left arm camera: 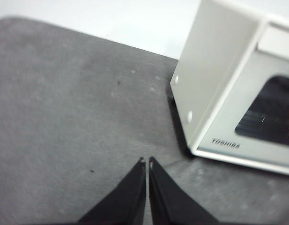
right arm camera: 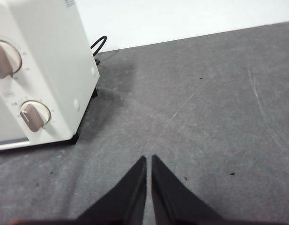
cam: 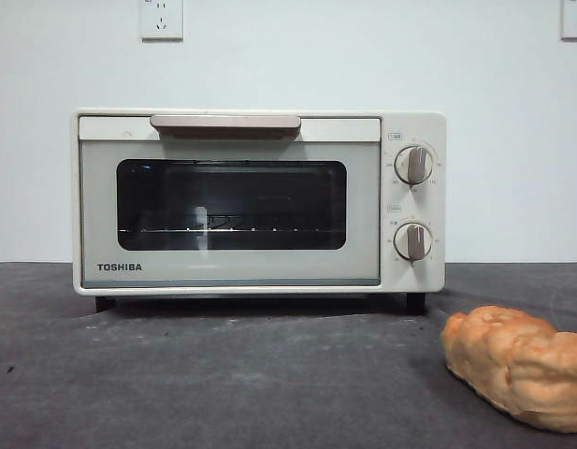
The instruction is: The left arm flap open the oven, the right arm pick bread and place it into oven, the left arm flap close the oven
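The lumpy golden-orange bread looks soft and light, so grab its fat middle gently. The cream-white boxy oven is shut; pull its beige bar handle. The left gripper and the right gripper both have their jaws together, holding nothing.

Left gripper and right gripper both hover, jaws pressed together.

Left claw, right claw: matte black, tapered, pointed jaws.
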### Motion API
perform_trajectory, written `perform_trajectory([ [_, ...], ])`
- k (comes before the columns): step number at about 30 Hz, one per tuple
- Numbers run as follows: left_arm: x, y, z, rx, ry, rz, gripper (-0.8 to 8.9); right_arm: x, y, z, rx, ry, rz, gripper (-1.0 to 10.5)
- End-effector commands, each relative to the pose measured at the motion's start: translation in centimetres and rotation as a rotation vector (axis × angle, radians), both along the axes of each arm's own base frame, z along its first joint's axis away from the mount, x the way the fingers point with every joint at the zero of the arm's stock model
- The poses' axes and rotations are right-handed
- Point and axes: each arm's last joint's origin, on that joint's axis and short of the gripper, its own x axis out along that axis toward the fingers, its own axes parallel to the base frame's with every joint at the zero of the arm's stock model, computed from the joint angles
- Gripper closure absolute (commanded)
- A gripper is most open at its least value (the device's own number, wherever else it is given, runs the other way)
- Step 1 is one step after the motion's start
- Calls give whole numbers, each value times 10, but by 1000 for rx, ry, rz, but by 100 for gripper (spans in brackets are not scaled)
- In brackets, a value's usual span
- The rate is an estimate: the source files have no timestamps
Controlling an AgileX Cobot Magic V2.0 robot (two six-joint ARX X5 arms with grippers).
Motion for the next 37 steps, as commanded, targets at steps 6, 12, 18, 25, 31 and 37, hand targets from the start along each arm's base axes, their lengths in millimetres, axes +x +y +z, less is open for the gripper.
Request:
perform_trajectory([
  [6, -1, -2, 6, -247, 6, -52, 798, -1, 1, 9, 114, -23, 21, 933],
  [12, -10, -3, 41, -297, -63, -81, 797, -10, 1, 46, 135, -129, 39, 934],
  [18, -24, -4, 84, -246, -76, -91, 797, -25, 0, 93, 136, -227, 53, 934],
  [25, -30, -6, 131, -97, -11, -180, 797, -35, 2, 139, 44, -146, 109, 934],
  [31, -23, -9, 156, -6, 111, -308, 798, -30, 4, 165, -37, 41, 214, 934],
  [37, -16, -11, 164, 50, 253, -416, 798, -19, 7, 175, -88, 259, 324, 934],
])
